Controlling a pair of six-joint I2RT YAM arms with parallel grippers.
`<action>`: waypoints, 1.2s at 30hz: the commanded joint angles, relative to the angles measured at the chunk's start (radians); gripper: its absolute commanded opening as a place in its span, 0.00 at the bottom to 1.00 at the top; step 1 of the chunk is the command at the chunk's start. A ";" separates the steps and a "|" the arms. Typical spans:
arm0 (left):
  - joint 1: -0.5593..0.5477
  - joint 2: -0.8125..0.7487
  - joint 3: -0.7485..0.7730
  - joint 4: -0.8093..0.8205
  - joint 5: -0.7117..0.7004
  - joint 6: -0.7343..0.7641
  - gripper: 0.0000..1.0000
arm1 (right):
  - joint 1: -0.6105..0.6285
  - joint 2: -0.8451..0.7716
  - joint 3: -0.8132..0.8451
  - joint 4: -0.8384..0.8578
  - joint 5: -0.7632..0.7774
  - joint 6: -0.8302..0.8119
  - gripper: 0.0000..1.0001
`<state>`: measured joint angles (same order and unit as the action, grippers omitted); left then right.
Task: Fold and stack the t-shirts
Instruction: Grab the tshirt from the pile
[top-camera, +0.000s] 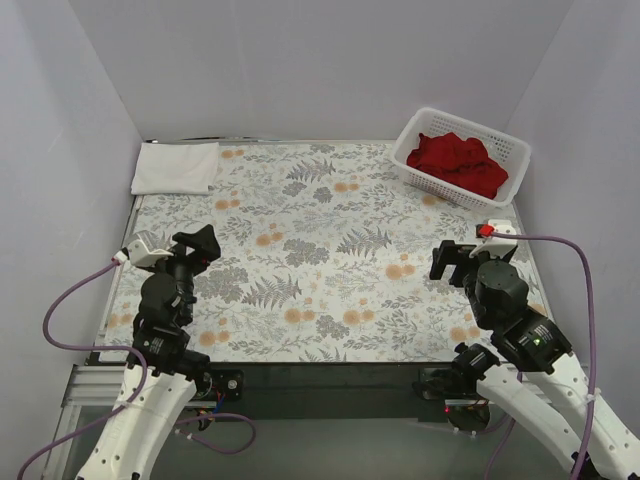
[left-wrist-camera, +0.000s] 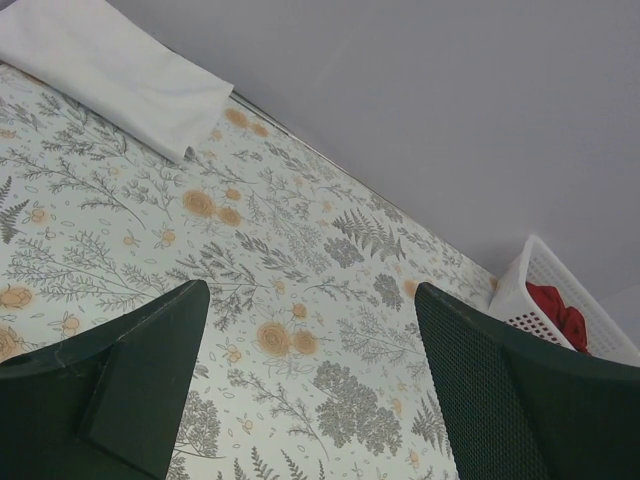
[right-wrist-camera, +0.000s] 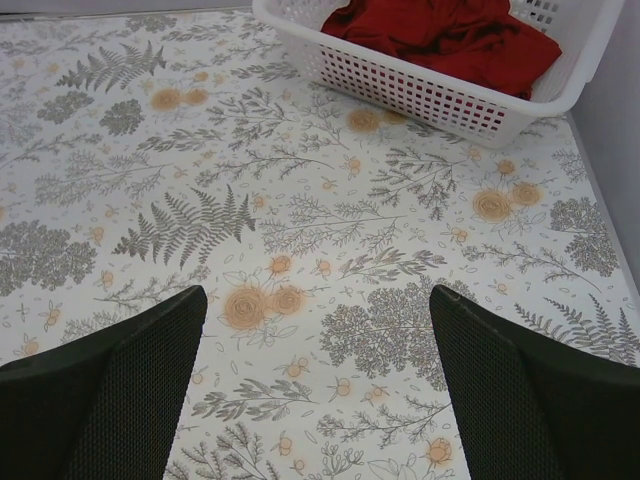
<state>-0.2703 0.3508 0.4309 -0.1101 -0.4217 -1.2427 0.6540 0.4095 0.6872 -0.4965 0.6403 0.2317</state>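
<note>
A deep red t-shirt (top-camera: 457, 162) lies crumpled inside the white mesh basket (top-camera: 418, 132) at the far right corner; the right wrist view shows the red t-shirt (right-wrist-camera: 440, 35) at its top edge and the left wrist view a scrap of the red t-shirt (left-wrist-camera: 558, 310) at its right edge. A white t-shirt (top-camera: 176, 166) lies folded flat at the far left corner, and the left wrist view has the white t-shirt (left-wrist-camera: 110, 70) at top left. My left gripper (top-camera: 203, 243) hovers open over the near left of the table. My right gripper (top-camera: 452, 262) hovers open at the near right. Both hold nothing.
The table wears a floral cloth (top-camera: 320, 250). White walls close in the back and both sides. The basket (right-wrist-camera: 430, 95) stands against the right wall. Purple cables loop beside both arm bases.
</note>
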 joint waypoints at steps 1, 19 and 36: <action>0.006 -0.019 0.002 0.018 0.011 -0.009 0.83 | -0.004 0.038 0.003 0.058 -0.008 0.000 0.98; -0.026 -0.105 -0.001 -0.020 0.017 0.006 0.83 | -0.311 1.016 0.590 0.302 -0.248 -0.183 0.98; -0.027 0.006 -0.012 0.001 0.049 0.020 0.83 | -0.712 1.846 1.198 0.348 -0.516 -0.135 0.87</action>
<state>-0.2951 0.3294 0.4305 -0.1223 -0.3931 -1.2415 -0.0315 2.1689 1.7935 -0.1761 0.1963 0.0822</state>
